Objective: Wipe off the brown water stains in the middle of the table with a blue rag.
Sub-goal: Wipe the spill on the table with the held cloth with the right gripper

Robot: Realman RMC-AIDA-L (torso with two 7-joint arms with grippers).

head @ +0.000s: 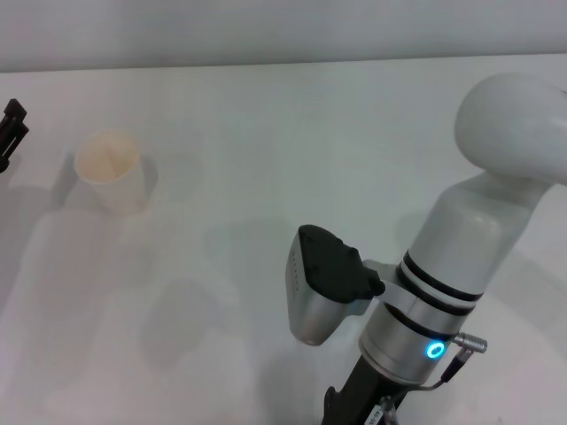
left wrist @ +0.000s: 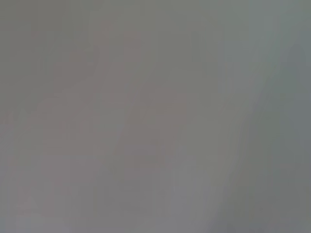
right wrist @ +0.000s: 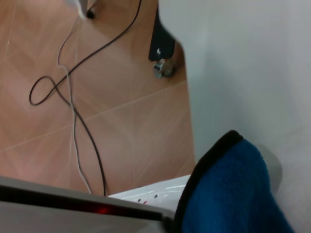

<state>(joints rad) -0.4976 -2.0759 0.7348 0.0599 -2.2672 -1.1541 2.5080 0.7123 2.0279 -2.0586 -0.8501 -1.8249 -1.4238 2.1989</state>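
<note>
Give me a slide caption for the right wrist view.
Blue rag hangs at the white table edge, above tiled floor with loose cables.

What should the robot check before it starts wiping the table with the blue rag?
1. Rag with the right arm: ok. The blue rag shows in the right wrist view, hanging by the table edge.
2. Firm grip on the rag: cannot tell.
3. Brown stains found: cannot tell. The tabletop's middle shows no clear brown patch in the head view.
4. Paper cup upright: ok. It stands at the robot's left; keep the wiping away from it.
5. Left gripper out of the way: ok, at the far left edge.
</note>
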